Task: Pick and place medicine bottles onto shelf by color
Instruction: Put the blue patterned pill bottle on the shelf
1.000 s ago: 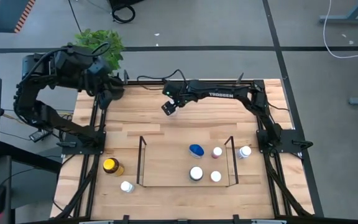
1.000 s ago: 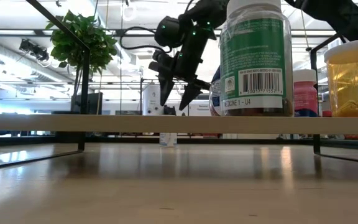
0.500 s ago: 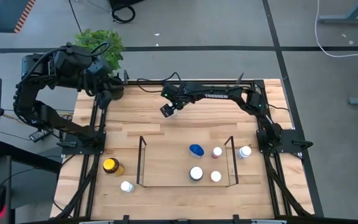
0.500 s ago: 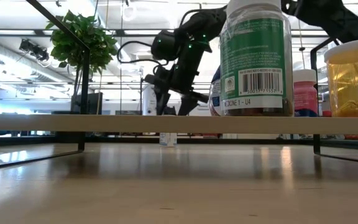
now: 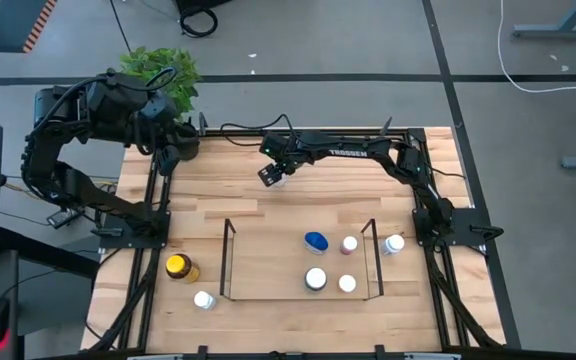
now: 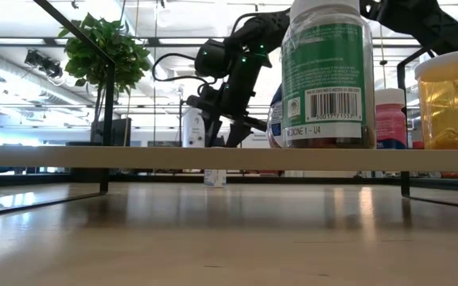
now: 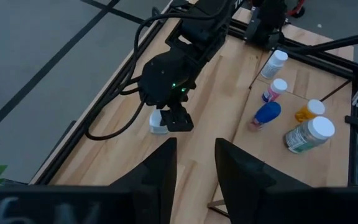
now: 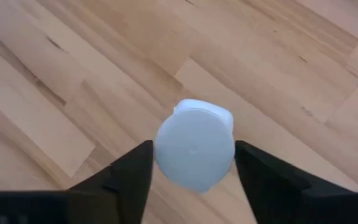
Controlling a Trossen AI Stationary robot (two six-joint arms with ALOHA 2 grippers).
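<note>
Two dark fingers [image 8: 129, 180] of your right gripper [image 8: 194, 180] stand on either side of a white-capped bottle [image 8: 194, 152], and the cap sits squarely in the gap between them. You can see no strip of wood between the cap and either finger, so the jaws are around the bottle and closed on it. From above, that gripper [image 5: 271, 176] is over the far half of the table [image 5: 218, 195], a little left of the middle, with the arm reaching in from the right edge. In the low view the bottle [image 6: 193, 127] stands upright, just beside the gripper's tips.

Your left gripper [image 7: 194, 180] waits at the far left corner of the table, next to the potted plant [image 5: 158, 70]. Its fingers stand a narrow gap apart with nothing between them.

Nearer the front edge you have the wire shelf [image 5: 228, 262]. Four bottles stand in its right half: a blue-capped one [image 5: 316, 241], a pink-capped one [image 5: 349, 244], a larger white-capped one [image 5: 315, 279] and a small white-capped one [image 5: 347, 284]. Another white-capped bottle [image 5: 395, 243] stands just outside the shelf's right end. Left of the shelf you have an amber jar with a yellow lid [image 5: 178, 266], and a small white-capped bottle [image 5: 204, 299] closer to the front edge.
</note>
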